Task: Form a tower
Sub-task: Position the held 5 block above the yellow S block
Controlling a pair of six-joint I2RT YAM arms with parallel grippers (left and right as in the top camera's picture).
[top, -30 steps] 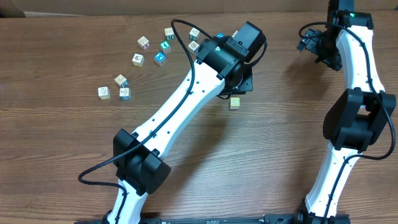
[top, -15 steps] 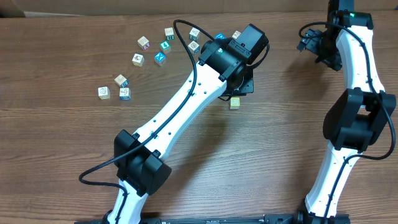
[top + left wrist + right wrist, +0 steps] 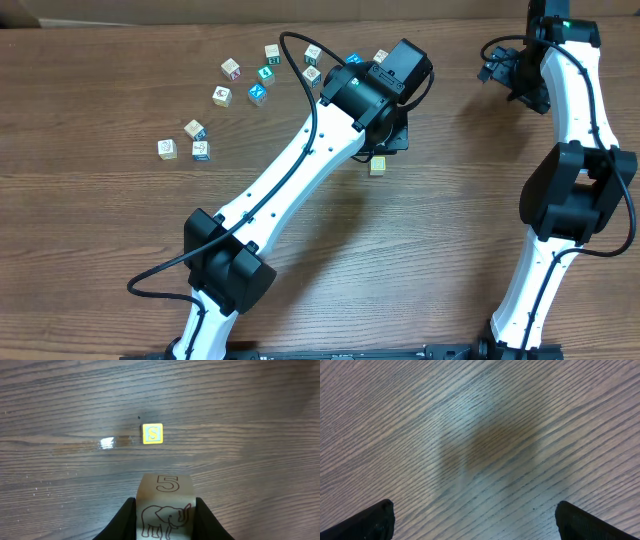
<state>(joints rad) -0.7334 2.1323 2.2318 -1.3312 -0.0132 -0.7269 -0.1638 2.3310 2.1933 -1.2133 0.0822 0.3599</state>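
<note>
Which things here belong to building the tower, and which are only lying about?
For the job:
- the left gripper, shut on the elephant cube
- the yellow S cube, standing on the table ahead of it, likely the base

Lying about:
- the loose picture cubes, scattered at the far left
- the right gripper, open over bare wood

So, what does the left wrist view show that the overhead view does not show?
Only the left wrist view: the left claw shut on the elephant cube, marked 5, and the letter S on the yellow cube lying on the table. Only the overhead view: the left arm, which hides its own claw, the right arm, and the loose cubes scattered at the far left. Both: the yellow cube alone on the wooden table.
</note>
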